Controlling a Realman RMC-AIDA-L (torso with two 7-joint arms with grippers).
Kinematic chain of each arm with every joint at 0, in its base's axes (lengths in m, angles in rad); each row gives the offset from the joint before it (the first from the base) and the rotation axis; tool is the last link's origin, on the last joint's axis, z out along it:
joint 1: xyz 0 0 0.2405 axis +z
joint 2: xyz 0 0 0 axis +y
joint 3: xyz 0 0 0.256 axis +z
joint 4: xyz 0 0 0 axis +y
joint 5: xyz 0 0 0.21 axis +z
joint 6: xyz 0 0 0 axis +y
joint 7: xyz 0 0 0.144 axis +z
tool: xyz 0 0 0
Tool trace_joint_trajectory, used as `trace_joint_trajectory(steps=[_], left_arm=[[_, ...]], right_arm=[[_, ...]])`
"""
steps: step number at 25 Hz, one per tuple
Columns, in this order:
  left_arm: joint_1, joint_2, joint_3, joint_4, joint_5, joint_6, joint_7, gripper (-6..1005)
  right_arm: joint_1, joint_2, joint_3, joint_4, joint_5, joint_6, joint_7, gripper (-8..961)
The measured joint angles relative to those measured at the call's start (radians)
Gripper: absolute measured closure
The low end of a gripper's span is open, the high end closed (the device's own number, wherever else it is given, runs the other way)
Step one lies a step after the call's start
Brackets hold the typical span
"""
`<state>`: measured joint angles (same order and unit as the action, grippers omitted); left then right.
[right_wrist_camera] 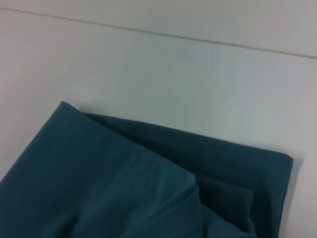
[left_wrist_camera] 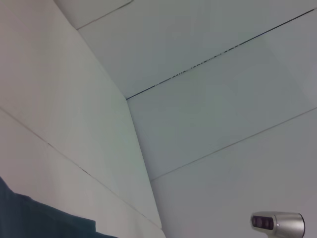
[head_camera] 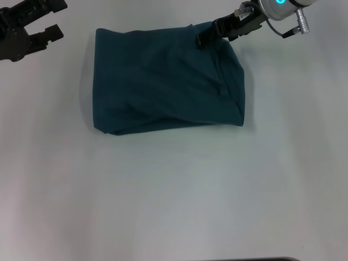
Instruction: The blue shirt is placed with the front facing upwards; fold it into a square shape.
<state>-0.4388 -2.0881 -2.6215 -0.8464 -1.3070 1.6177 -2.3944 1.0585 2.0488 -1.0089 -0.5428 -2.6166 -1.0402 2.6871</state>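
Folded dark teal-blue cotton shirt [head_camera: 166,81] lying as a rough rectangle on white table [head_camera: 174,196], plain side up. Right gripper [head_camera: 202,39] over far right corner of cloth; grip on fabric cannot be told. Left gripper [head_camera: 51,19] spread open, holding nothing, off far left corner. Layered fold edges visible in head and right wrist views. Bare tabletop on all sides.
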Motion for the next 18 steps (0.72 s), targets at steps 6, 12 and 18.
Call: trace_joint_trajectory(steps=[6,12,18], left_arm=[[-0.004,0.0,0.002,0.01,0.0,-0.002,0.0,37],[-0.006,-0.002,0.006,0.01,0.0,-0.003,0.0,38],[-0.006,-0.003,0.006,0.01,0.001,-0.002,-0.003,38]], right_arm=[[0.002,0.005,-0.001,-0.001,0.061,-0.023,-0.054,9],[-0.003,0.007,0.001,0.006,0.079,-0.013,-0.087,9],[-0.009,0.007,0.0,-0.039,0.081,-0.086,-0.075,8]])
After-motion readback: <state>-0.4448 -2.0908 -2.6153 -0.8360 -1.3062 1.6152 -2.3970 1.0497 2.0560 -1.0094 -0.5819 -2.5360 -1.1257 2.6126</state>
